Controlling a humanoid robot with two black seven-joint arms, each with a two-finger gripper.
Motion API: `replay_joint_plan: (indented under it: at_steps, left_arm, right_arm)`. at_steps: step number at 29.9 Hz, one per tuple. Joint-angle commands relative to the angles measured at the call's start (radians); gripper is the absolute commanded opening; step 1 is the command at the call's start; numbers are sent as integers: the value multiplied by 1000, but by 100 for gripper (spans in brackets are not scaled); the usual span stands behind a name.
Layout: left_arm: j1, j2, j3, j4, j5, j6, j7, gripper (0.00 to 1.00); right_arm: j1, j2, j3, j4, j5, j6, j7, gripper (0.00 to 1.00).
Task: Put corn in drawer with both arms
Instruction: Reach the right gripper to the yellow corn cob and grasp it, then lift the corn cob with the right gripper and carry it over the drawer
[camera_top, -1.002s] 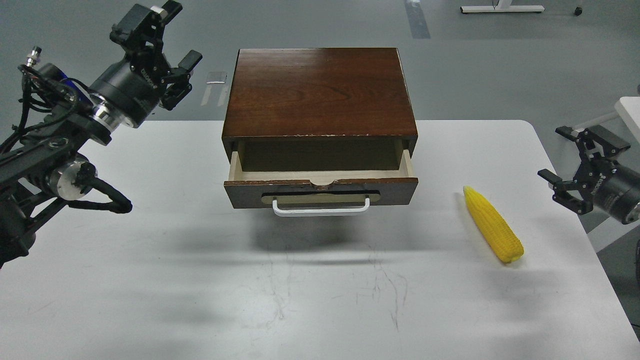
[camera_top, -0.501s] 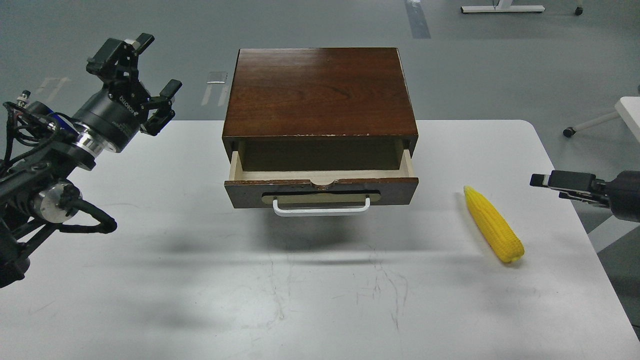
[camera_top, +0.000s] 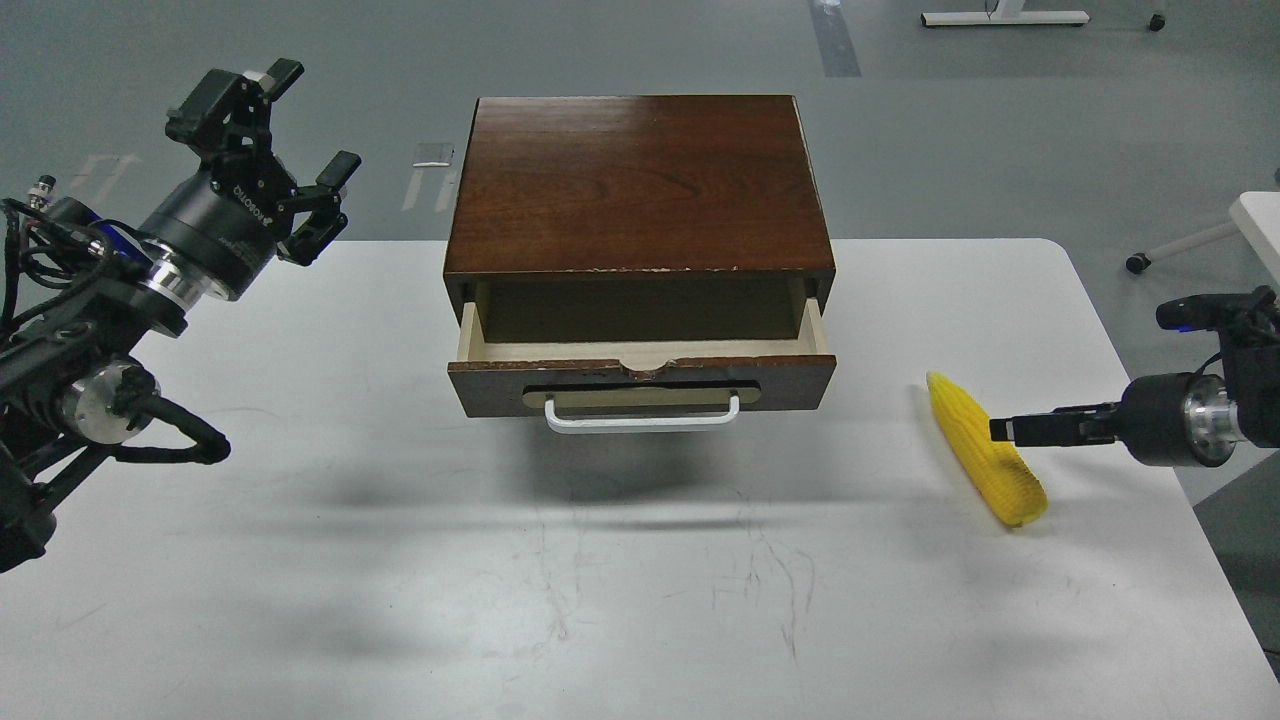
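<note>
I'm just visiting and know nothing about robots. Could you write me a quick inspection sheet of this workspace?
Surface: white table, faint scratches near the front.
Job's things: corn lies on the table right of the box; drawer is pulled open, nothing seen inside.
Clutter: nothing seen.
Pincers: left pincer open, raised left of the box; right pincer edge-on at the corn, grip cannot be told.
Cables: black cables loop along the left arm.
Surroundings: grey floor, white furniture legs.

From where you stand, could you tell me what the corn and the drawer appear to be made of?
The corn: probably moulded plastic, uniformly bright yellow with regular kernel ridges. The drawer: wood, with a dark brown stained front, pale unfinished-looking sides, and a white bar handle, possibly painted metal.
</note>
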Motion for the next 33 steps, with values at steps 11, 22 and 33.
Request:
replay_joint_plan:
  at_steps: [11, 22, 33]
  left_arm:
    - [1, 3, -3, 0, -1, -3, 0, 99]
    - [1, 3, -5, 0, 0, -3, 0, 99]
    - [-1, 0, -16, 0, 0, -3, 0, 99]
  right_arm:
    - [0, 95, -94, -78, 0, -12, 0, 89]
    - [11, 82, -99, -65, -2, -17, 0, 1]
    - [459, -44, -110, 97, 0, -12, 0, 1]
